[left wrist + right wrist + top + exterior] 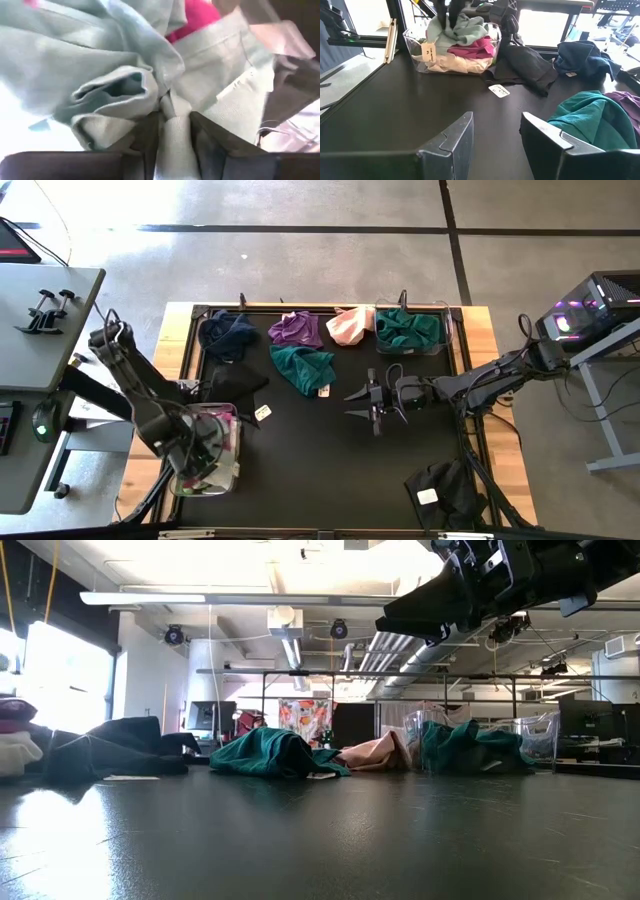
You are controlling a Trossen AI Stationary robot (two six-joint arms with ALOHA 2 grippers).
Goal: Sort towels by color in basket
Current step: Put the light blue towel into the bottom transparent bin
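Left jaws point(175, 122) pinching mint towel point(100, 60) (in bin point(415, 42)), right jaws point(495, 132) apart

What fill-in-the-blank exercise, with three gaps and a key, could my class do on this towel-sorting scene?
1. The left hand is shut on a pale ____ towel in the clear basket.
2. The right hand hovers over the black mat with its fingers ____.
3. Lying loose on the mat between the navy towel and the pink towel is a ____ towel.

Missing words: mint; open; purple
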